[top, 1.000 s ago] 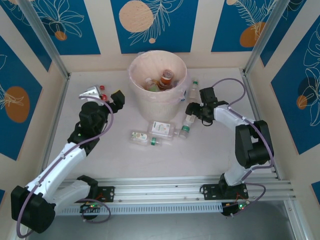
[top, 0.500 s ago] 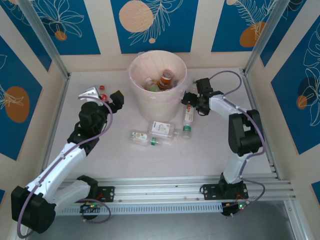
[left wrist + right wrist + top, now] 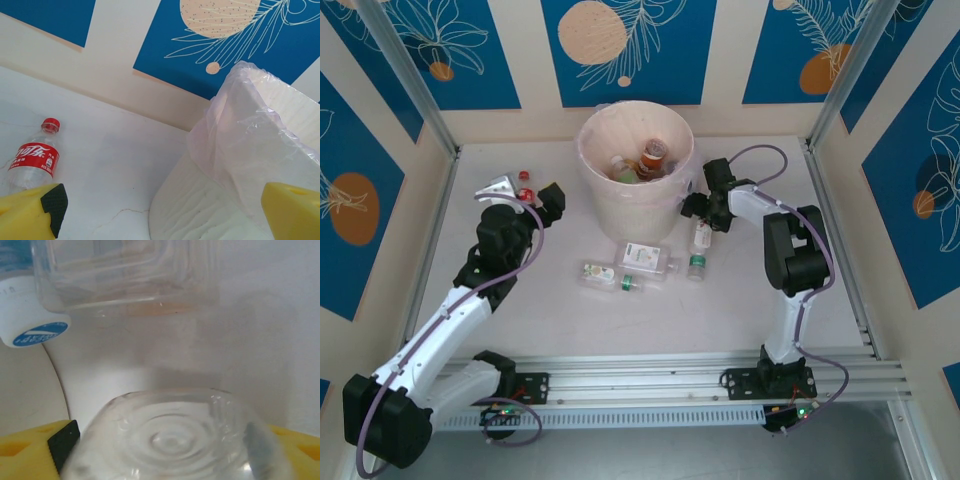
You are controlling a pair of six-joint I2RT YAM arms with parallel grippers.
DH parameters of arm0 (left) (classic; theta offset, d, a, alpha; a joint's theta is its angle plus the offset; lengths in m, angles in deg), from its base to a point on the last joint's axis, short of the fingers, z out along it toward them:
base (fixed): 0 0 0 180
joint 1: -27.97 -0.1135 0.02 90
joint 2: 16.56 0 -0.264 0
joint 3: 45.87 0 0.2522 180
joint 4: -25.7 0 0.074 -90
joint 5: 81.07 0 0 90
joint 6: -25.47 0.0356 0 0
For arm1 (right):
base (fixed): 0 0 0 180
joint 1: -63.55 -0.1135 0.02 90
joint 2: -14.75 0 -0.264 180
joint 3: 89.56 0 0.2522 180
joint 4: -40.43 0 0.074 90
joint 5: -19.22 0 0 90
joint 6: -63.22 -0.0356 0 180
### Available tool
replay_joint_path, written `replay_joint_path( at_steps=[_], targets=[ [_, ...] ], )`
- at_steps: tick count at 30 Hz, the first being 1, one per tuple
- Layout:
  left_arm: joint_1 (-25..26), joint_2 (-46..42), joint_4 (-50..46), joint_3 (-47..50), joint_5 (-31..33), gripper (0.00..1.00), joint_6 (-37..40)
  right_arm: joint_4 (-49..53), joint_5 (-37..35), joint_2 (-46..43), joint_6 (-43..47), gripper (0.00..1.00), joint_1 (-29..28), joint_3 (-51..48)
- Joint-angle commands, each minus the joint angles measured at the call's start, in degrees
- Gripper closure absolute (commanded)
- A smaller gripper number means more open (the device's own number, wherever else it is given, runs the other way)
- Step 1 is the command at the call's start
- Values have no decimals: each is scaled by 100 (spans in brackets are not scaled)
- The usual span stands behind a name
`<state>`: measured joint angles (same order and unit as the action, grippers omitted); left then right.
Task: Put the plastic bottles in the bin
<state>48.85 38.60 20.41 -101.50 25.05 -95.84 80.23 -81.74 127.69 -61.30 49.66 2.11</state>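
1. Right claw (image 3: 177, 442) straddles a clear bottle (image 3: 170, 430); clamped or not, I cannot tell
2. Its base faces the wrist camera, long axis running away along the fingers, beside the bin (image 3: 636, 200) near the bench's far edge
3. Risk: a loose pinch lets the slick round wall squirt free
4. Left claw (image 3: 528, 192) gapes wide, empty

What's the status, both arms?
Left gripper open, near red-labelled clear cola bottle. Right gripper around clear plastic bottle, grip unconfirmed. Round cream bin holds several bottles; nothing blocking.
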Motion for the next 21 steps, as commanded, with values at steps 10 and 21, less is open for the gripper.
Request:
replay_joint_path(
  at_steps=[10,21],
  targets=[
    [-154,27,-45,56,-67,0,-146,-761,-496,-1309,218,47,87,-1149],
    [-224,65,-65,82,-101,0,-210,-1643,-987,-3306,398,51,111,-2303]
  ],
)
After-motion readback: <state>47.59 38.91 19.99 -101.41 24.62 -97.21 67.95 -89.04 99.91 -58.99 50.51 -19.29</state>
